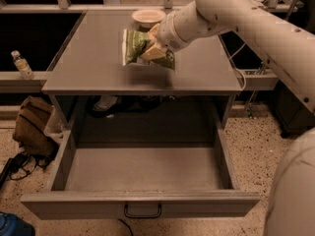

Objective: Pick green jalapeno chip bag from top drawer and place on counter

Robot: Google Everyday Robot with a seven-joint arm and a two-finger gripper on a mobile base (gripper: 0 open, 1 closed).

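The green jalapeno chip bag [135,46] is held in my gripper [153,49], which is shut on its right side. The bag hangs just above the middle of the grey counter [93,68]. My white arm reaches in from the upper right. The top drawer [142,168] stands pulled fully open below the counter's front edge, its grey inside bare. Its dark pull handle [142,212] shows at the centre of the front panel.
A white bowl [148,17] sits at the counter's far edge, just behind the bag. A plastic bottle [22,65] stands on a ledge at left. A brown bag [33,127] and cables lie on the floor at left.
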